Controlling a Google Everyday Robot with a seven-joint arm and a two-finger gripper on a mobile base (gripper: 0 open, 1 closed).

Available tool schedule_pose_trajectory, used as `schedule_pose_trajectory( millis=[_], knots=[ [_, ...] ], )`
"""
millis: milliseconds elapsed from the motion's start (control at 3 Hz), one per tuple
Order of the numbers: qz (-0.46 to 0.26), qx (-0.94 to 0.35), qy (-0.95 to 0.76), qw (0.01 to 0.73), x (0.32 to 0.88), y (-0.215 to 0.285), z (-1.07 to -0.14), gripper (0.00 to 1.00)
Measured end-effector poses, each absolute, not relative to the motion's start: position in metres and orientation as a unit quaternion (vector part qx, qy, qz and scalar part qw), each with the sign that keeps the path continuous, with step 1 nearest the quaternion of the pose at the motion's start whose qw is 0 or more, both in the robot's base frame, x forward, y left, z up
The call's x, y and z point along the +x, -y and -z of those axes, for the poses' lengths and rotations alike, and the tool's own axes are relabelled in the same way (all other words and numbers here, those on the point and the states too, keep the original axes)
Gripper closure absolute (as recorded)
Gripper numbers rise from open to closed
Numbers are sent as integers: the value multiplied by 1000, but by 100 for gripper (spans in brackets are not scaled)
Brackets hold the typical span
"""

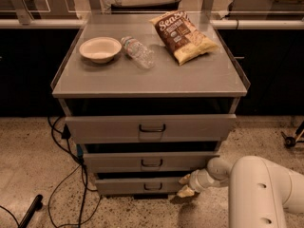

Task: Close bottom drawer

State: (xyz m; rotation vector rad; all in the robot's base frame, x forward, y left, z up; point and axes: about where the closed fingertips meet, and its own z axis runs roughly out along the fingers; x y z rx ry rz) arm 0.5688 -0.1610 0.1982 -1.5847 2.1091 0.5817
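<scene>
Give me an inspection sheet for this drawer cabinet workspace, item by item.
Surface: grey cabinet top, bare toward its front edge.
Job's things: bottom drawer, pushed nearly in, handle showing, with a dark gap above its front.
Clutter: white bowl, clear bottle lying on its side, and chip bag, all toward the back of the cabinet top.
Grippers: gripper is low, at the right end of the bottom drawer's front.
Cables: black cables trail over the floor left of the cabinet.
Surroundings: speckled floor; dark counters behind.
</scene>
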Motion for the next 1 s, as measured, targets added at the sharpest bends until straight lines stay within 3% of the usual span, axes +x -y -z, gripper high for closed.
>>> schedule_pose_trajectory(
  millis=[667,1000],
  knots=[
    [-210,-572,-762,218,569,161,-198,2],
    [-210,-572,-762,218,569,161,-198,0]
  ],
)
